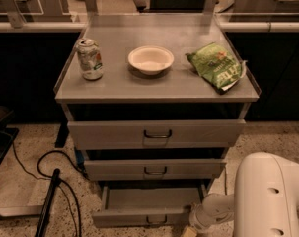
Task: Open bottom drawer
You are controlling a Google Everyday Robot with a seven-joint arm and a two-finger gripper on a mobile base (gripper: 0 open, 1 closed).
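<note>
The grey metal cabinet (156, 90) has three drawers. The bottom drawer (146, 215), with a small dark bracket handle (156, 220), is pulled out, and its bare grey inside (149, 197) shows. My gripper (189, 229) is low at the bottom edge of the view, just right of the drawer's front right corner. My white arm (270, 196) fills the lower right corner. The middle drawer (154, 169) and the top drawer (156, 132) are pushed further in than the bottom one.
On the cabinet top stand a drink can (90, 59), a white bowl (150, 59) and a green chip bag (217, 66). A black cable (50, 162) and a dark pole (48, 201) lie on the speckled floor at the left.
</note>
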